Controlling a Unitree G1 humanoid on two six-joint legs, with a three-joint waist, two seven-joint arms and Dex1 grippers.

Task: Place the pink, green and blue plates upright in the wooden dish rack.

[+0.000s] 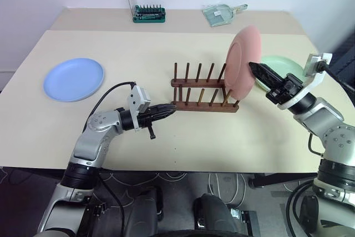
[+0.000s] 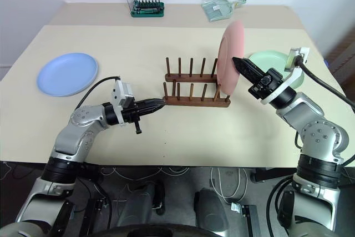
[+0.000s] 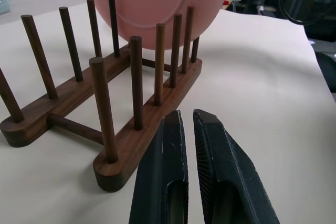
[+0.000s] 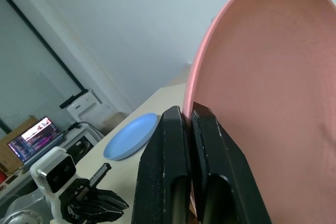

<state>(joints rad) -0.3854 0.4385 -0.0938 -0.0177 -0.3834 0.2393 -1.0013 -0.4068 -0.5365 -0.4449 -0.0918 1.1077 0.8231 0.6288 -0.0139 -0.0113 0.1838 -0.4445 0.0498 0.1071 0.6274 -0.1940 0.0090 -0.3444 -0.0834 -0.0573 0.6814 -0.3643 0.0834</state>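
Left eye view, from the left: the round pale blue plate [image 1: 74, 79] lies flat on the cream bench [image 1: 166, 142], well apart from everything else and on the left arm's side. Next comes the left hand [image 1: 172, 109], its two black fingers pressed together on nothing, pointing level at the near left end of the small dark brown wooden dish rack [image 1: 204, 95] and stopping just short of it. The rack's long axis runs left to right across the bench, so its slots open across that line. At the rack's right end the round pink plate [image 1: 239, 62] stands on edge, face toward the right, its lower rim down between the last pegs; whether it already rests on the rails I cannot tell. The right hand [image 1: 255, 68] pinches that plate's rim from the right, fingers clamped flat either side. Beyond it the pale green plate [image 1: 280, 66] lies flat, nearest the right arm. The coming release likely depends on the pink plate sitting square between the pegs.
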